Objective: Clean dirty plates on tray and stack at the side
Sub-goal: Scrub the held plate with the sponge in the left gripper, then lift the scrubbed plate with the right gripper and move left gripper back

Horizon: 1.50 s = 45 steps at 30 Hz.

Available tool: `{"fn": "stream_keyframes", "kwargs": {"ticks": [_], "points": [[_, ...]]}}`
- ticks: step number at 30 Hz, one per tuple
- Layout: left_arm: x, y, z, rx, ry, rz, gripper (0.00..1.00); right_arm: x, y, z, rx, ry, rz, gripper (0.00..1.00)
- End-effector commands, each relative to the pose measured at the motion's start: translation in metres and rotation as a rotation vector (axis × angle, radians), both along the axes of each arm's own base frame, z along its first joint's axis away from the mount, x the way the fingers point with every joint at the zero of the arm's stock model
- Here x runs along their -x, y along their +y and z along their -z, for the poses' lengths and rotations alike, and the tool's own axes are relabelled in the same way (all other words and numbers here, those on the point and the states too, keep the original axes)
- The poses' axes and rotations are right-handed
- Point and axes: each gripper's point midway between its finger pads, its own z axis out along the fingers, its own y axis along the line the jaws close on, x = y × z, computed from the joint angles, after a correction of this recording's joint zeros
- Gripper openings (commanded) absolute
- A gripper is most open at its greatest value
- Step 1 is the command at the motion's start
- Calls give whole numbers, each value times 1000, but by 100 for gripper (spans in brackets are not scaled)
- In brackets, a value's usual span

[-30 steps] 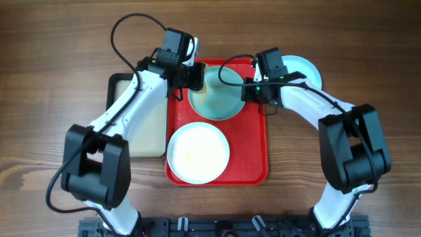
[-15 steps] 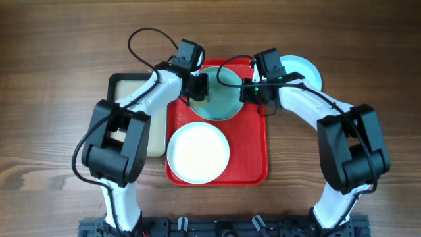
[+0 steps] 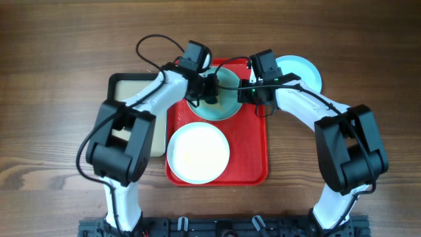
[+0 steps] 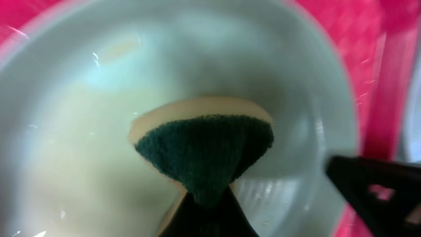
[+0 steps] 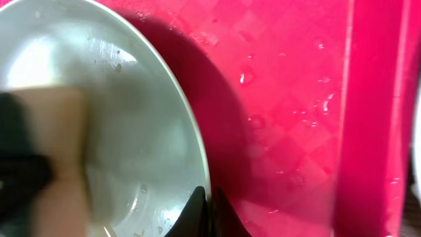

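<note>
A pale blue plate (image 3: pixel 222 99) sits tilted at the far end of the red tray (image 3: pixel 253 151). My left gripper (image 3: pixel 205 89) is shut on a green-and-beige sponge (image 4: pixel 204 148) pressed into that plate (image 4: pixel 99 131). My right gripper (image 3: pixel 245 92) is shut on the plate's right rim (image 5: pixel 197 171) and holds it tipped up. A white plate (image 3: pixel 198 152) with faint yellow smears lies flat at the near end of the tray. A second pale blue plate (image 3: pixel 304 71) lies on the table right of the tray.
A black-rimmed tray with a beige inside (image 3: pixel 150 131) lies left of the red tray, partly under my left arm. The wooden table (image 3: pixel 52 99) stretches to both sides. The red tray floor (image 5: pixel 289 99) is wet with droplets.
My left gripper has moved right with the sponge, from the plate's left rim into the plate's middle. The right gripper keeps its hold on the rim.
</note>
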Motion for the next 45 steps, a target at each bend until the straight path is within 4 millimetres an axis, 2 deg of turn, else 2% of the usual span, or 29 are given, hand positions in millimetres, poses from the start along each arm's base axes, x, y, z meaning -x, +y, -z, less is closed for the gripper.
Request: {"fn": "stream_keyframes", "kwargs": {"ticks": [1,3,7,10,14,18,22,27,29,31,34,37,39,42,45], "points": [[-23,10,-88,100,-173,-42,4,6,13,-2,-9,-4,-53,4],[-28,25,-107,67,-232,-65,4,6,13,-2,-10,-4,-53,4],[-34,54,-98,-100,-272,-82,4,6,12,-2,-9,-4,-53,4],[-37,63,-97,-187,-320,-18,4,6,11,-1,-3,-6,-50,4],[-35,68,-92,-212,-314,-17,4,6,11,-1,-2,-3,-50,4],[-26,71,-69,-229,-261,-15,4,6,11,-1,-2,-3,-49,4],[-20,62,-33,-247,-191,15,4,6,11,-1,-3,-3,-49,4],[-12,55,15,-257,-84,-27,4,6,11,-1,-3,-3,-50,4],[-2,56,28,-264,-25,-36,4,6,11,-1,-2,-3,-50,4],[14,46,31,-233,34,2,4,6,11,-1,-3,-3,-49,4],[36,8,26,-85,103,91,4,6,11,-1,-3,-3,-49,4],[48,-15,23,-31,124,124,4,6,11,-1,-3,-3,-49,4],[49,-26,17,9,114,144,4,6,11,-1,-3,-3,-49,4],[24,-40,-27,110,16,153,4,6,11,-1,-4,-4,-49,4],[-9,-27,-90,135,-146,104,4,6,11,-1,-2,-4,-49,4]]}}
